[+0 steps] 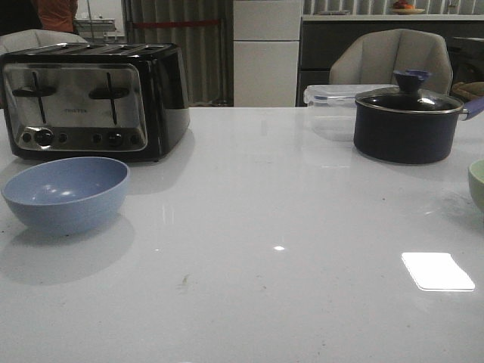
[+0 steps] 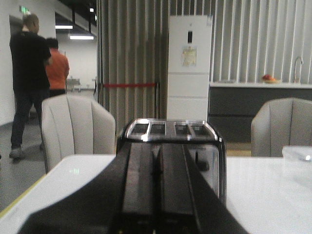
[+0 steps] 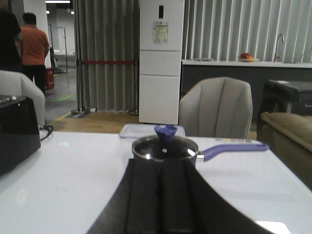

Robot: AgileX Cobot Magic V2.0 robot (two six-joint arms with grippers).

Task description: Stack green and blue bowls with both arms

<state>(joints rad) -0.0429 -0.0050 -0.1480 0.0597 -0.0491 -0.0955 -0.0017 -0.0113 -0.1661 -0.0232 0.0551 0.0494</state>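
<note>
Bowls first: the dusty grey-blue matte plastic bowl (image 1: 66, 191) sits upright on the pale glossy counter (image 1: 257, 227) at the left, just in front of the black and chrome four-slot toaster (image 1: 92, 98). It is round, plain and unmarked, its hollow showing a soft highlight, and it casts a dim shadow on the counter beneath. The pale sage green matte plastic bowl (image 1: 476, 183) is far over at the right edge of the front view, mostly cut off, so only a sliver of its rim and side shows. The two bowls are well apart, with bare counter between them.

Behind the green bowl stands the dark navy lidded pot with a purple knob and handle (image 1: 408, 121), and a clear plastic lidded container (image 1: 330, 106) is just beside it at the back.

Neither arm appears in the front view. In its wrist view the left claw (image 2: 157, 195) has its dark fingers pressed together, pointing at the toaster. The right claw (image 3: 161, 200) likewise has its fingers together, holding nothing, aimed toward the navy pot.
</note>
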